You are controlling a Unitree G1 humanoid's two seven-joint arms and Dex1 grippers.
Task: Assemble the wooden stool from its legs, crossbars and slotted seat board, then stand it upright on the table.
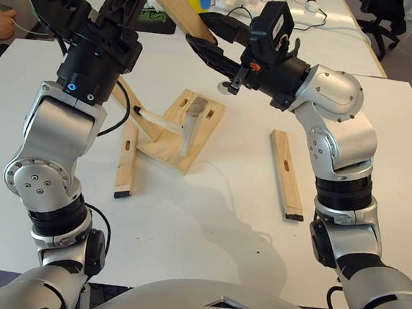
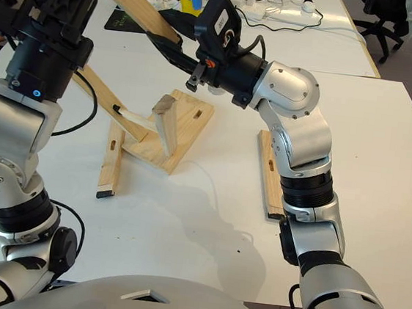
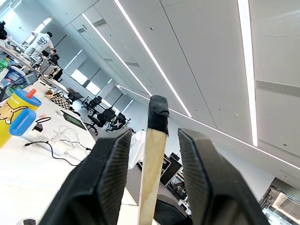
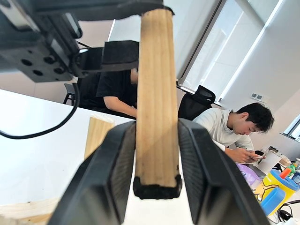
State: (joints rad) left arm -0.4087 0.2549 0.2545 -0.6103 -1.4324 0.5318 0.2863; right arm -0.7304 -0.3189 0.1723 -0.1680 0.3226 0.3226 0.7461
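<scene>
Upper left: left claw [image 3: 154, 133] spread, straddling leg [image 1: 178, 8], gaps on both sides. Leg is in the air, upper centre. Right claw [image 4: 156, 125] pinches its capped end. Judgement: hold that pinch firm, clear left claw, square the end to 1 slot [image 1: 209, 113] of seat board [image 1: 173, 151], centre of surface [image 1: 214, 222], and push straight.

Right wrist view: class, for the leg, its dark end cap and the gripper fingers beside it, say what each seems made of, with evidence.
Leg: pale bare wood, likely softwood; lengthwise grain, matt, no paint.
End cap: black, perhaps rubber or foam; dull, with a ragged edge.
Fingers: black, probably plastic or rubber; finely textured faces with a dull sheen.
</scene>
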